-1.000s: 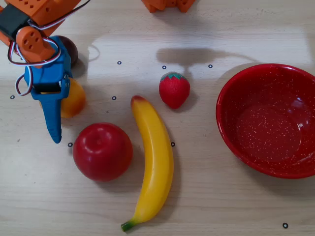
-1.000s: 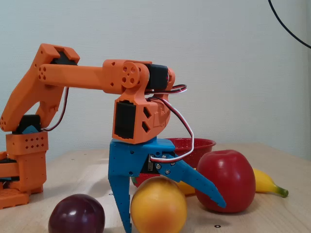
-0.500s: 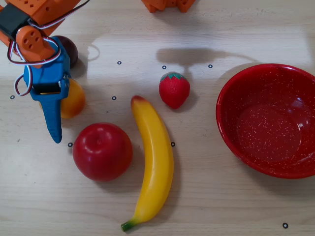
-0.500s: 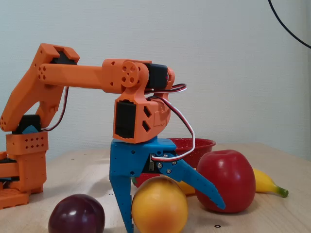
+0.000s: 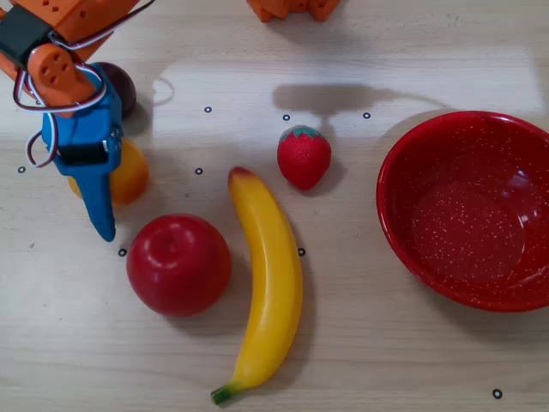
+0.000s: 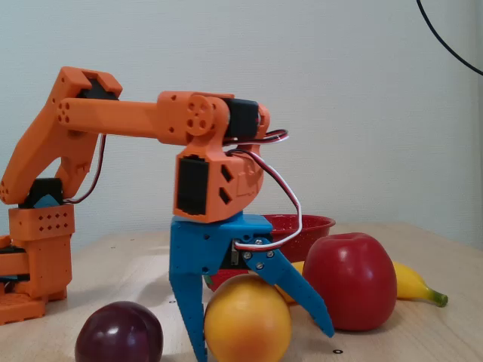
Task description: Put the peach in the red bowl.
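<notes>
The peach [image 5: 131,176] [image 6: 247,323] is orange-yellow and rests on the table at the left of the overhead view, partly hidden under my blue gripper. My gripper [image 5: 99,193] [image 6: 263,343] is lowered over it and open. In the fixed view one finger stands on each side of the peach, and the jaws are spread wider than the fruit. The red bowl [image 5: 403,206] [image 6: 306,224] is speckled and stands empty at the right of the overhead view, far from the gripper.
A big red apple [image 5: 178,263] [image 6: 351,280] lies just beside the peach. A dark plum [image 5: 120,86] [image 6: 119,334] lies on its other side. A banana [image 5: 270,283] [image 6: 411,280] and a strawberry [image 5: 304,157] lie between the peach and the bowl.
</notes>
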Motion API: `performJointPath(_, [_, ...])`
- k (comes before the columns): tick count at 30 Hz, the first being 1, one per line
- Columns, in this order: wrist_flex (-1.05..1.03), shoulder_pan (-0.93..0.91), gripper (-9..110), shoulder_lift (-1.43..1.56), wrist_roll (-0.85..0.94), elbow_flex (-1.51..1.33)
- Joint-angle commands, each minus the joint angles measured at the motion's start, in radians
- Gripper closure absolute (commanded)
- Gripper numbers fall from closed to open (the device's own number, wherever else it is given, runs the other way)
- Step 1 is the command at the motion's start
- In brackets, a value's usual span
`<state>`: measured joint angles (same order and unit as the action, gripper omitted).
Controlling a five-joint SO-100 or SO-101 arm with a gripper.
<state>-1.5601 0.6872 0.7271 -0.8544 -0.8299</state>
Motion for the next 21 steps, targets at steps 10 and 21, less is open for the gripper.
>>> performJointPath(10, [0.034,0.041,61,0.08,-0.021,0.005])
performJointPath(21, [0.038,0.048,70,0.086,-0.048,-0.002])
